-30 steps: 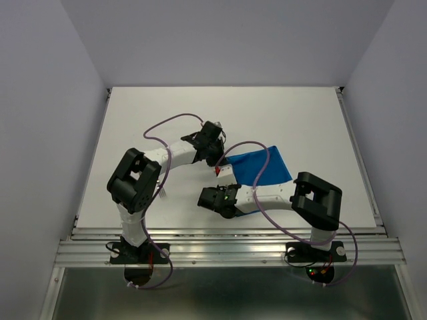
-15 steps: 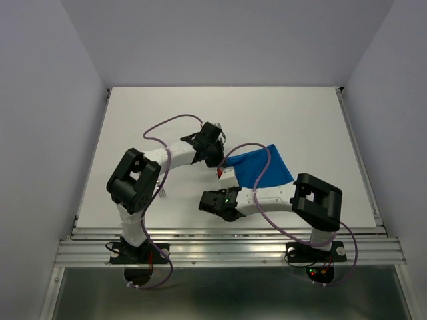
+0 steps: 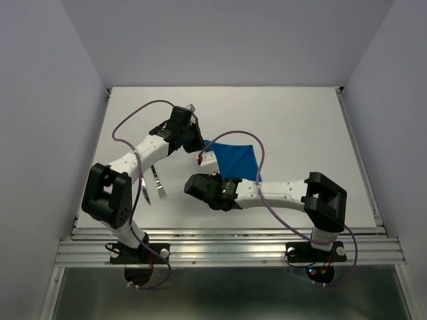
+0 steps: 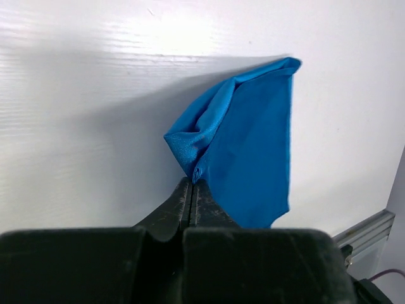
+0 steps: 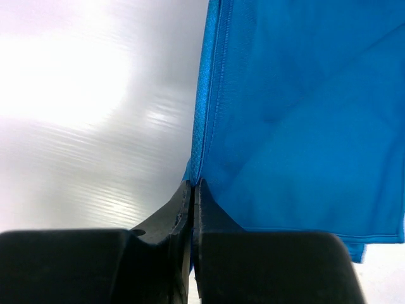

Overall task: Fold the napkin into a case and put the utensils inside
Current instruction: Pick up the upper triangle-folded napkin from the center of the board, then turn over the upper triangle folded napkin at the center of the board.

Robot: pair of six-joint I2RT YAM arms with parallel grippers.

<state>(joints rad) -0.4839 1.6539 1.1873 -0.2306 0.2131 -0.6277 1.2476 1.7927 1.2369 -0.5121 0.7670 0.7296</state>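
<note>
The blue napkin point(image 3: 233, 162) sits near the middle of the worktop point(image 3: 300, 113), a little toward the near edge. It is folded over on itself into a rough four-cornered shape, not a narrow pouch. The left gripper point(image 3: 202, 142) reaches in from the left, its fingers pressed together on the napkin's far-left corner. In the left wrist view that corner point(image 4: 193, 177) is bunched and lifted off the surface between the fingertips. The right gripper point(image 3: 205, 160) comes from the near side, its fingers clamped on the napkin's left edge. The right wrist view shows the doubled hem point(image 5: 201, 114) running straight up from the pinch.

The knife point(image 3: 143, 191) and fork point(image 3: 158, 185) lie side by side on the worktop toward the near left corner. They are beneath the left arm, apart from the napkin.
</note>
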